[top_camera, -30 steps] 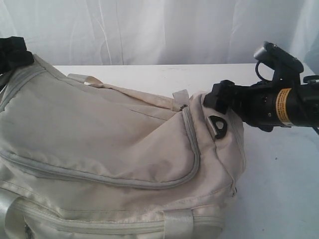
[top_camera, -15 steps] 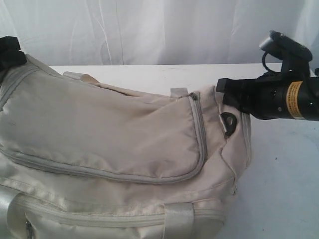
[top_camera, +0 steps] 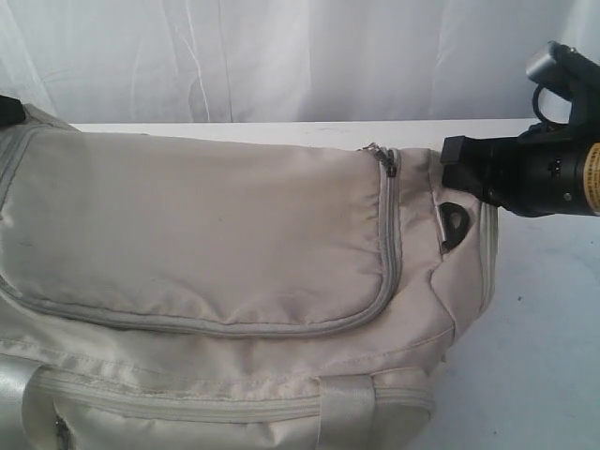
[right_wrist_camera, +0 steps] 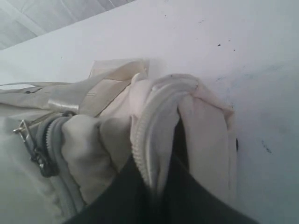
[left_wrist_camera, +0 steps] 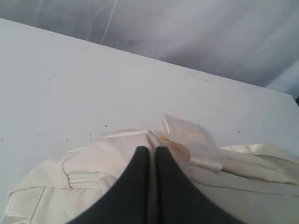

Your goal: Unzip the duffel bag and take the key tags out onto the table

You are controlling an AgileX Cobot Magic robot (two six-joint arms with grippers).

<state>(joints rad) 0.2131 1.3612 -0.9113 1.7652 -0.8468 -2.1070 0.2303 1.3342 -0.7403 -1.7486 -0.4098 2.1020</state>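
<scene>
Two pinch grips, one at each end of the large cream-beige fabric duffel bag (top_camera: pixel 206 225), which lies stretched along the wide white tabletop (top_camera: pixel 544 328).

Risk: the right gripper (right_wrist_camera: pixel 159 175) bites only a thin fold of end fabric and pale zipper tape (right_wrist_camera: pixel 140 137). A hard pull could let that fold slip free. It could also drag the whole bag rightward rather than tension it.

Neither tool is on the small metal zipper pull (top_camera: pixel 384 159); the flap zip is closed.

Right jaws are clenched on the fold, just beside the black D-ring (top_camera: pixel 455 223).

Left gripper (left_wrist_camera: pixel 150 156): jaws pressed together, tips at the bag's left-end seam, apparently pinching it.

Key tags not visible, presumably inside.
</scene>
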